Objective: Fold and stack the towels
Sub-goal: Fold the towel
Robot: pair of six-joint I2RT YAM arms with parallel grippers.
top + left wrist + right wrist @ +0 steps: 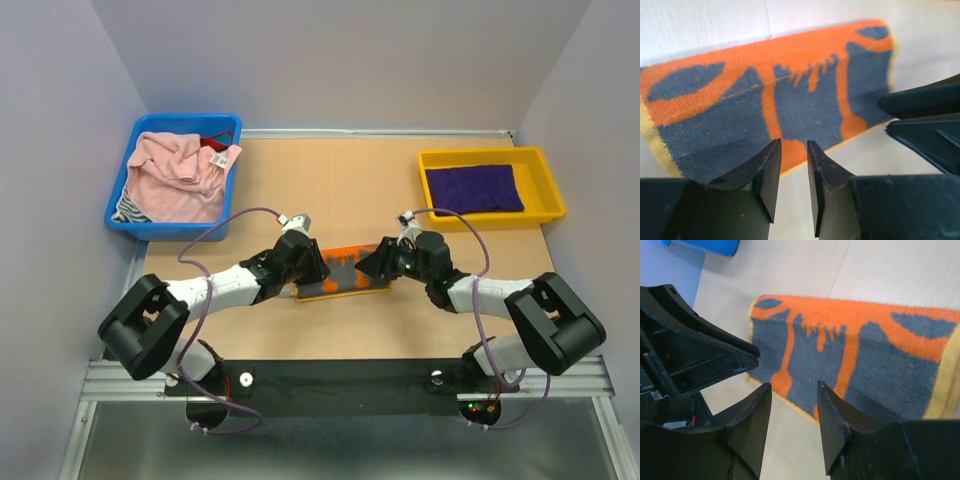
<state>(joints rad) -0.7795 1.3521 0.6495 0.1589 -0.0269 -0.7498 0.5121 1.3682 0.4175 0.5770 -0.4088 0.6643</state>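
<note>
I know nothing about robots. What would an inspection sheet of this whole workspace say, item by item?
Surface: tan table, flat and dry-looking.
Job's things: grey-and-orange towel folded into a strip, lying mid-table; dark purple towel folded in the yellow bin; pale pink towel crumpled in the blue bin.
Clutter: striped cloth and something red beside the pink one in the blue bin.
Grippers: left gripper and right gripper both open and empty, at opposite ends of the grey-and-orange towel.
Cables: one looped cable per arm, left and right, off the towel.
Surroundings: plain pale walls; metal rail at the near edge.
</note>
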